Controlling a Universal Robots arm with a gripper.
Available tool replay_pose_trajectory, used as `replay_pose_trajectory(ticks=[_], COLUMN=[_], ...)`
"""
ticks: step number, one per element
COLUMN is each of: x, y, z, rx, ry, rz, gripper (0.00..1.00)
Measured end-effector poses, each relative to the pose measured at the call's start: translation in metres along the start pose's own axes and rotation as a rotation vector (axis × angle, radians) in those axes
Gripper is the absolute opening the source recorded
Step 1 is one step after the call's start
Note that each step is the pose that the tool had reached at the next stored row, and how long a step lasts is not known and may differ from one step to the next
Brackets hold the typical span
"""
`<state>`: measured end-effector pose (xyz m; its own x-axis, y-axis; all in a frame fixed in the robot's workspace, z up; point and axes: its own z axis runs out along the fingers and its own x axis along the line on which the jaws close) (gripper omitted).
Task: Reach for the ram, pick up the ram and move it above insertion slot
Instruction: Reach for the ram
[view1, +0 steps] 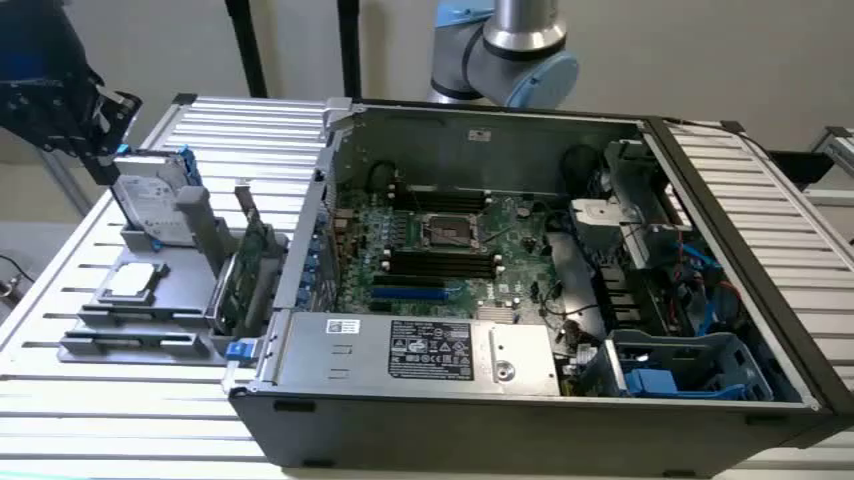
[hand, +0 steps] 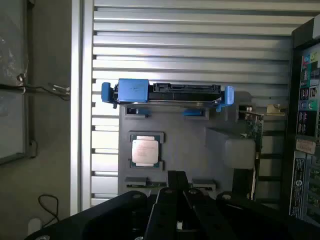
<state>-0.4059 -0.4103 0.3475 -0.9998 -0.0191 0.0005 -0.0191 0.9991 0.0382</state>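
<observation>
The open computer case (view1: 534, 400) lies on the slatted surface (view1: 80, 420). Just beside it, at the exterior view's left, sits a holder tray (view1: 160, 320). The hard drive (view1: 150, 205) stands at the tray's far end, and the processor chip (view1: 134, 280) lies nearer. The expansion card (view1: 247, 272) stands on edge next to the case. Inside the case, memory slots (view1: 441, 262) lie just near of the processor socket (view1: 447, 232).

An open computer case (view1: 534, 425) lies on its side on a slatted metal table (view1: 80, 400). Inside it, a green motherboard (view1: 518, 222) carries a square silver processor socket (view1: 447, 232) and a short blue socket (view1: 407, 294). A silver power supply (view1: 427, 352) with a label sits just beside that blue socket. At the exterior view's left of the case stands a gray holder (view1: 134, 322). It holds an upright hard drive (view1: 150, 205) with blue rails, a green expansion card (view1: 248, 268) and a flat processor chip (view1: 134, 281).
</observation>
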Motion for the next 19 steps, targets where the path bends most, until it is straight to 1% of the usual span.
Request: replay_pose_trajectory(ticks=[13,16,19], x=[0.000,-0.001,-0.003], y=[-0.0003,-0.0045,-0.0136], z=[0.0000,0.0000,-0.0002], rx=[0.0001,0.0001,0.0000], ry=[0.0001,0.0000,0.0000], rz=[0.000,0.000,0.000], gripper=[0.11,0.11,0.11])
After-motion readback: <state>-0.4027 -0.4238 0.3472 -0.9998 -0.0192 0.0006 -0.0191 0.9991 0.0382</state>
